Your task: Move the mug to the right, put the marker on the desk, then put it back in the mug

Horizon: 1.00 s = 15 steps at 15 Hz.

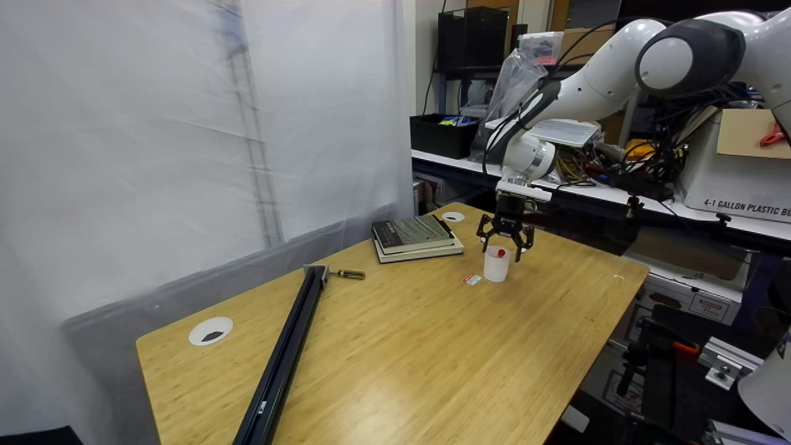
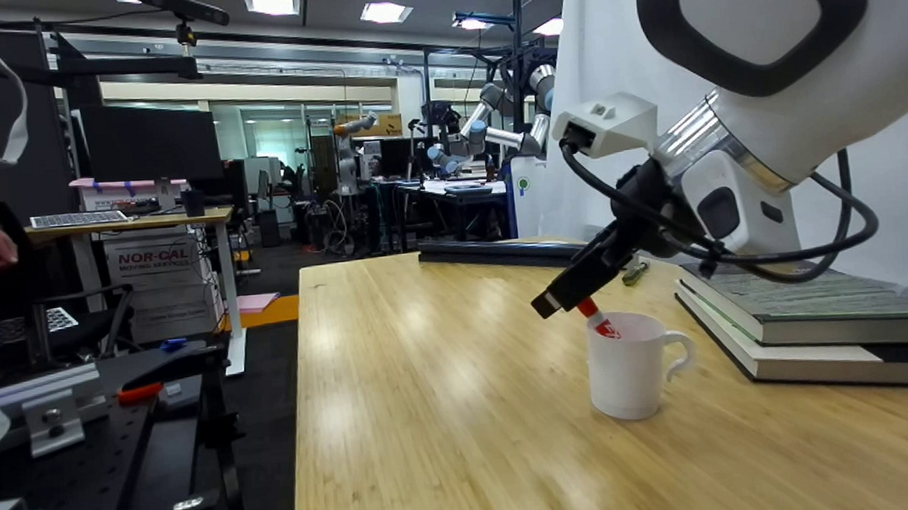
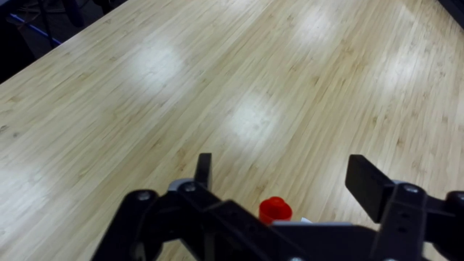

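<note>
The white mug stands upright on the light-wood desk. In an exterior view the mug has its handle toward the books. The marker, with a red cap, leans inside the mug, its top above the rim. In the wrist view the red end of the marker shows behind the gripper's linkage, and the mug is hidden. My gripper is open and empty, its fingers wide apart. In an exterior view the gripper is tilted just above the mug, close to the marker; I cannot tell if they touch.
Two stacked books lie beside the mug at the curtain side. A small red-and-white scrap lies by the mug. A long black bar and a screwdriver lie farther along the desk. A cable hole has a white ring.
</note>
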Available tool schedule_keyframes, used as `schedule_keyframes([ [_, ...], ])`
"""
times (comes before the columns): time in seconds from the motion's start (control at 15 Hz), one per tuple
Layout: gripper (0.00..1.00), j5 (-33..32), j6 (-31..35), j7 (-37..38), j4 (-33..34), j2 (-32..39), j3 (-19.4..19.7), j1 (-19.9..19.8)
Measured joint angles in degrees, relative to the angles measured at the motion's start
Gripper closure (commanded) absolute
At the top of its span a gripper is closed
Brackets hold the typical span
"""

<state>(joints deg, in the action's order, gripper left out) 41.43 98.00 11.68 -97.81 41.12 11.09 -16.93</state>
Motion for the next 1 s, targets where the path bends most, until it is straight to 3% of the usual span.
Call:
schedule_keyframes([
  [0.6, 0.95, -0.53, 0.12, 0.00, 0.30, 0.04, 0.02, 0.07],
  [0.73, 1.00, -0.66, 0.13, 0.00, 0.30, 0.06, 0.00, 0.12],
  [1.0, 1.00, -0.86, 0.16, 0.00, 0.32, 0.11, -0.14, 0.21],
])
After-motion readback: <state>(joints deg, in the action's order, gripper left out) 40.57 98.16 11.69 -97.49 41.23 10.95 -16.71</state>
